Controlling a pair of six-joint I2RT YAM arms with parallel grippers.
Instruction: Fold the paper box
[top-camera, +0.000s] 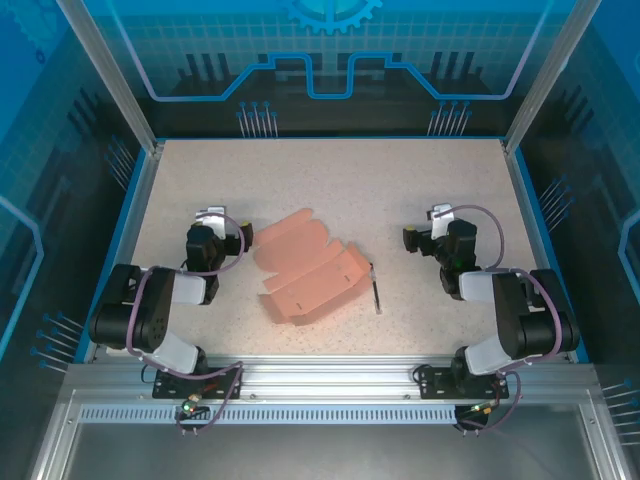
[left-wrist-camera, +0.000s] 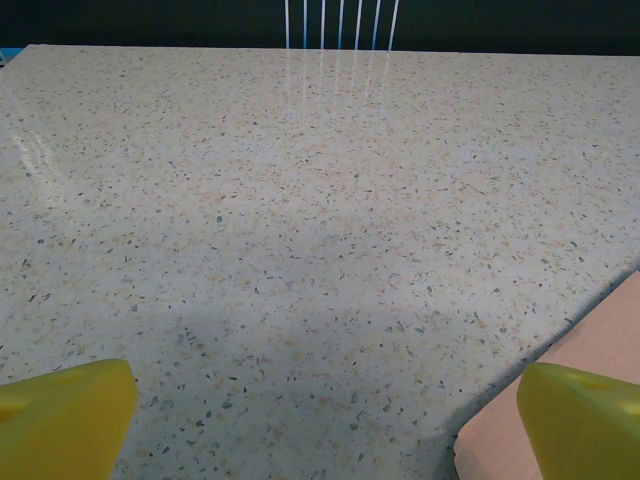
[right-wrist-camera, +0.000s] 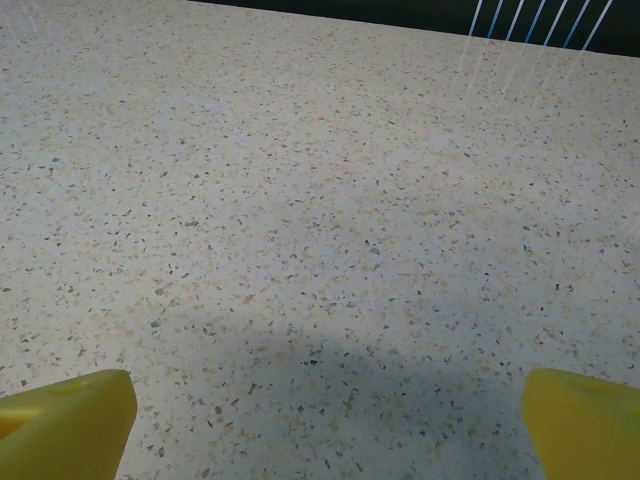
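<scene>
The salmon-pink thin cardboard paper box (top-camera: 305, 265) lies as a mostly flat die-cut blank, its flaps spread out, a little left of the centre of the top view, on the speckled beige desk (top-camera: 350, 170). In the left wrist view, one corner of it appears at the lower right edge. Just right of the blank lies a thin dark pen-like stick (top-camera: 376, 288), close to it but apart. The left end effector (top-camera: 212, 222) hovers just beside the upper left flap, its jaws wide and holding nothing. The right end effector (top-camera: 437, 218) is in the right half of the frame, well apart from the blank, also wide and empty. I judge that folding has not yet begun and the step in hand is the first approach. To do it well, one end effector should press the middle panel down, because thin cardboard slides easily on a smooth desk. The other should catch a flap at its free edge and turn it along the crease, without pushing the stick under the blank.
</scene>
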